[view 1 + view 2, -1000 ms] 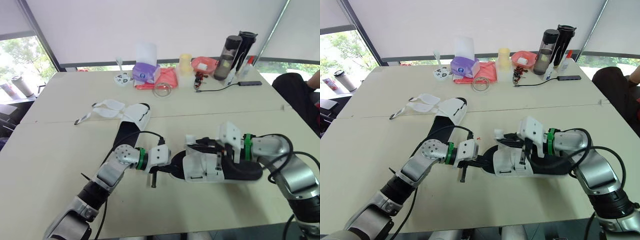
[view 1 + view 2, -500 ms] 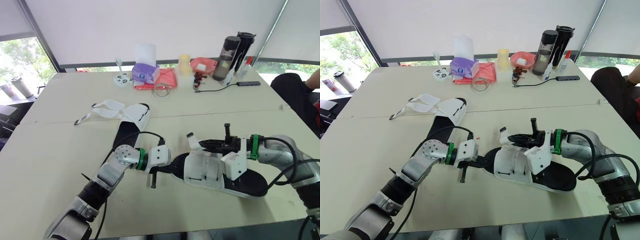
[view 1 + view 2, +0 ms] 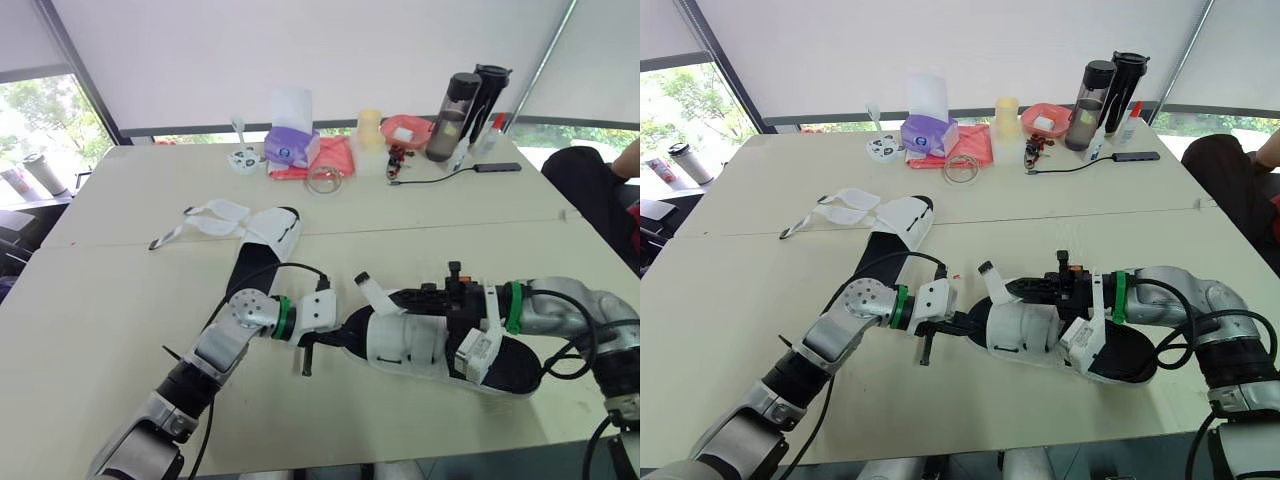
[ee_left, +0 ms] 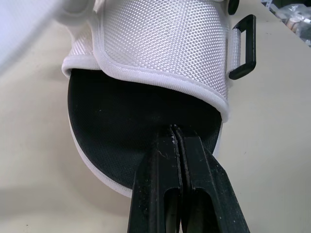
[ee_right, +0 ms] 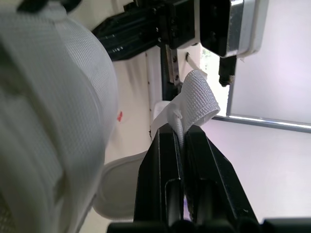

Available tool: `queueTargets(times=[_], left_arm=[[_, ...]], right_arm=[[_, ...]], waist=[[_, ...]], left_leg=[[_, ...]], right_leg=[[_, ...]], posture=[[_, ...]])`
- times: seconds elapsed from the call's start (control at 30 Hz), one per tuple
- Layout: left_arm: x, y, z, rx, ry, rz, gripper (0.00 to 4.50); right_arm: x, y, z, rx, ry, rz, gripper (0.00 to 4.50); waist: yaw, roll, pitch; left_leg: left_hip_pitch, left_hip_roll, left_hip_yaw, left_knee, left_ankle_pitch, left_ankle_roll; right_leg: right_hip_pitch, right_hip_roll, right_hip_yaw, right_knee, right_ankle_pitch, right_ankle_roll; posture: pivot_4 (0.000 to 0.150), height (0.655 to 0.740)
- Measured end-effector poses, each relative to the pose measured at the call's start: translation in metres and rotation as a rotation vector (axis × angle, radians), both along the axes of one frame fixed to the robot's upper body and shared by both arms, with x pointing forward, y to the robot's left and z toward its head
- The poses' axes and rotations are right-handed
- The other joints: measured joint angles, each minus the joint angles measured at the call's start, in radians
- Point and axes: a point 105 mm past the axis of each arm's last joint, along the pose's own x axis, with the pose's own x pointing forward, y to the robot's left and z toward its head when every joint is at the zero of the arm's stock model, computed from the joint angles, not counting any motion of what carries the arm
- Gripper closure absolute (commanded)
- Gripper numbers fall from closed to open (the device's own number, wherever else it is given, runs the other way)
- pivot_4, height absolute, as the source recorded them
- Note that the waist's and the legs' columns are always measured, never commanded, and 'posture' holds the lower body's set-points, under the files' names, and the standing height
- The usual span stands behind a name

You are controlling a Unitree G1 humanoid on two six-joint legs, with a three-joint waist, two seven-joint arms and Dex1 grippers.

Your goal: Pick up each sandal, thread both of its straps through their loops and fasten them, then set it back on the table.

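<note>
Okay, second sandal (image 3: 265, 235) lies on the table (image 3: 110, 290) back left, unfastened, both straps splayed out to its left. Next, left gripper (image 4: 176, 135) is pressed together on the black toe edge of the near sandal (image 3: 402, 345), which sits front centre-right, toe toward the left arm and heel to the right. A black loop (image 4: 243, 48) hangs at the side of its white mesh upper. Its front strap (image 3: 371, 292) sticks up; right gripper (image 5: 181, 130) pinches that strap partway down. Can't tell if the sole sits flat.
</note>
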Motion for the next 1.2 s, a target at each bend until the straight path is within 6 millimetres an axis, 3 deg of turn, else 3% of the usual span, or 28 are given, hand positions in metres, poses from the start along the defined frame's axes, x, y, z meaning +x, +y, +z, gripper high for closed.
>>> queueTargets(times=[0.13,0.33,0.57,0.63,0.77,0.93,1.07,1.2], left_arm=[[0.0,-0.001,-0.001,0.0,0.005,0.005,4.5],[0.001,-0.001,-0.001,0.001,0.007,0.003,4.5],[0.001,-0.002,-0.003,0.003,0.016,0.007,4.5],[0.001,-0.003,-0.004,0.001,0.02,0.007,4.5],[0.002,-0.002,-0.004,0.001,0.021,0.007,4.5],[0.002,-0.001,-0.004,0.002,0.024,0.007,4.5],[0.002,-0.001,-0.004,0.001,0.026,0.005,4.5],[0.002,-0.002,-0.004,0.0,0.024,0.001,4.5]], right_arm=[[0.004,-0.002,0.003,0.029,-0.018,-0.026,3.13],[0.008,-0.009,0.011,0.055,-0.061,-0.057,0.07],[0.005,-0.014,0.02,0.114,-0.117,-0.072,0.07],[0.01,-0.021,0.026,0.204,-0.058,-0.164,0.07],[0.026,-0.038,0.027,0.433,0.319,-0.426,0.07],[0.032,-0.038,0.048,0.644,0.665,-0.506,0.07],[0.042,-0.044,0.056,1.048,1.316,-0.593,0.07],[0.036,-0.04,0.059,1.16,1.841,-0.629,0.07]], waist=[[0.0,0.0,0.0],[-0.001,0.0,0.0],[-0.001,0.0,0.0],[-0.001,-0.001,0.001],[-0.007,-0.001,0.001],[-0.014,-0.001,0.001],[-0.014,-0.002,0.001],[-0.014,-0.002,0.001]], left_leg=[[0.0,0.0,0.0,0.0,0.0,0.0],[0.003,0.0,0.0,0.0,0.0,0.0],[0.014,0.0,0.0,-0.002,0.0,0.001],[0.015,0.001,0.0,-0.002,0.0,0.001],[0.015,0.001,0.0,-0.001,-0.001,0.002],[0.015,0.001,0.0,-0.001,-0.001,0.002],[0.013,0.002,-0.001,-0.001,-0.002,0.003],[0.012,0.002,-0.001,-0.002,-0.003,0.004]], right_leg=[[0.0,0.0,0.0,0.001,0.0,0.0],[0.003,0.0,0.001,0.001,0.0,-0.001],[0.014,0.0,0.001,-0.001,-0.003,-0.003],[0.015,0.0,0.001,-0.001,-0.003,-0.003],[0.016,-0.004,0.001,-0.001,-0.003,-0.003],[0.016,-0.005,0.0,-0.001,-0.003,-0.003],[0.015,-0.006,0.0,-0.002,-0.003,-0.003],[0.014,-0.007,0.0,-0.004,-0.004,-0.003]], posture=[[0.15,0.74],[0.15,0.74],[0.15,0.74],[0.15,0.74],[0.15,0.74],[0.15,0.74],[0.15,0.74],[0.15,0.74]])
